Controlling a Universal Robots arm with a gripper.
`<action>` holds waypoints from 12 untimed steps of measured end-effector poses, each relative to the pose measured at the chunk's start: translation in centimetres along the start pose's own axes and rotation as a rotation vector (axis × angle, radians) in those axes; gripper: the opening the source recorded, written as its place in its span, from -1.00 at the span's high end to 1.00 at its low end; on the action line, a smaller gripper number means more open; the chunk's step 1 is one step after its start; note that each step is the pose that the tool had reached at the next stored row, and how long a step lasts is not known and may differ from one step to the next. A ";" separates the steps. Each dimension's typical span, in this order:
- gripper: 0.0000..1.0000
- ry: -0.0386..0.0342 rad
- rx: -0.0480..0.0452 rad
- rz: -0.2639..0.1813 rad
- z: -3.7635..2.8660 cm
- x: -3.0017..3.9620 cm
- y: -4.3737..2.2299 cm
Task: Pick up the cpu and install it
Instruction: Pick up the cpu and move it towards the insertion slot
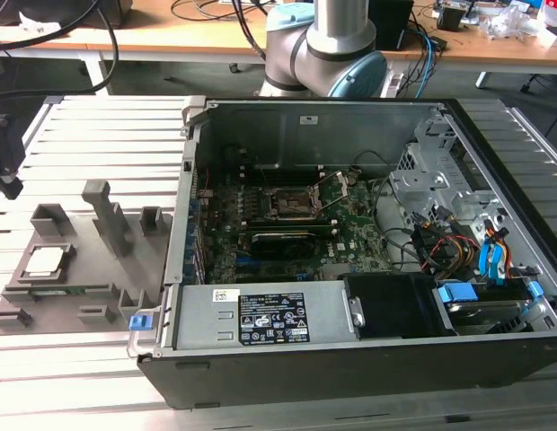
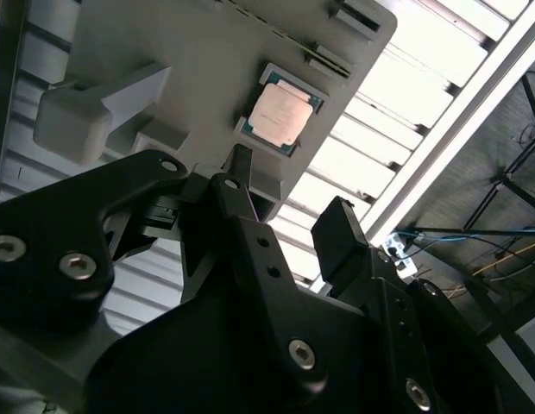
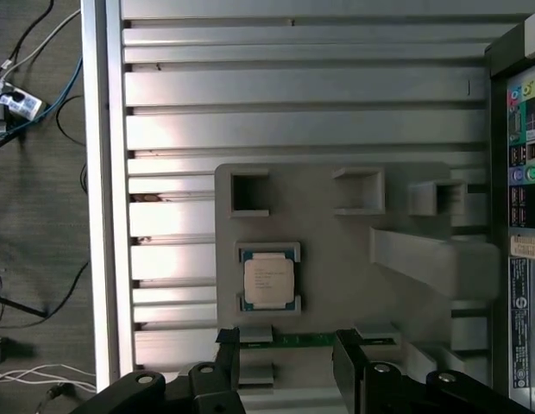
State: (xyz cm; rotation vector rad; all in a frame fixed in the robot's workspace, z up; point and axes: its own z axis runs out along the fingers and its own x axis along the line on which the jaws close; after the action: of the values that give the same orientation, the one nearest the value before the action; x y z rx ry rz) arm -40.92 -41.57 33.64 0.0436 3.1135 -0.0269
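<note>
In the exterior view the cpu (image 1: 43,260), a thin square with a pale silver top, lies flat in a shallow square pocket of the matte grey plastic tray (image 1: 85,269) on the left. It is well apart from the open black computer case (image 1: 350,368) and the dark socket (image 1: 292,205) on the green motherboard (image 1: 350,220). The black gripper (image 1: 7,180) hangs at the left edge, above the tray. Both tray and case stand on a ribbed aluminium table (image 1: 99,135). The grey arm (image 1: 328,45) rises at the far side before a wooden desk (image 1: 171,27). In the second wrist view the gripper (image 2: 289,194) is part open and empty. Its angular black fingers (image 2: 242,185) are clear of the cpu (image 2: 283,116), whose green rim shows here. In the first wrist view the cpu (image 3: 268,280) sits squarely in its pocket beyond the parted fingers (image 3: 226,349). A green strip (image 3: 293,339) lies between them, and loose cables run on the dark floor (image 3: 34,216) to the left.
</note>
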 end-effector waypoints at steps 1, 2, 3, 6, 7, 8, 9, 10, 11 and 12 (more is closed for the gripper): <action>-0.11 0.0000 0.0000 0.000 0.08 0.00 0.00; -0.11 0.0000 0.0000 0.000 0.17 0.00 0.00; -0.11 0.0000 0.0000 0.000 0.22 0.01 0.00; -0.11 0.0000 0.0000 0.000 0.52 0.01 0.01; -0.11 0.0000 0.0000 0.000 0.63 0.02 0.01; -0.11 0.0000 0.0000 0.000 0.75 0.02 0.01; -0.11 0.0000 0.0000 0.000 0.88 0.02 0.01; -0.11 -0.0001 -0.0001 0.000 1.06 0.03 0.02; -0.11 -0.0001 0.0000 0.000 1.24 0.03 0.02; -0.11 0.0000 0.0000 0.000 1.32 0.04 0.02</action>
State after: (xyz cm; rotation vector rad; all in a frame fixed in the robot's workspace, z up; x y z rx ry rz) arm -40.92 -41.57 32.32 0.0436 3.1135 -0.0268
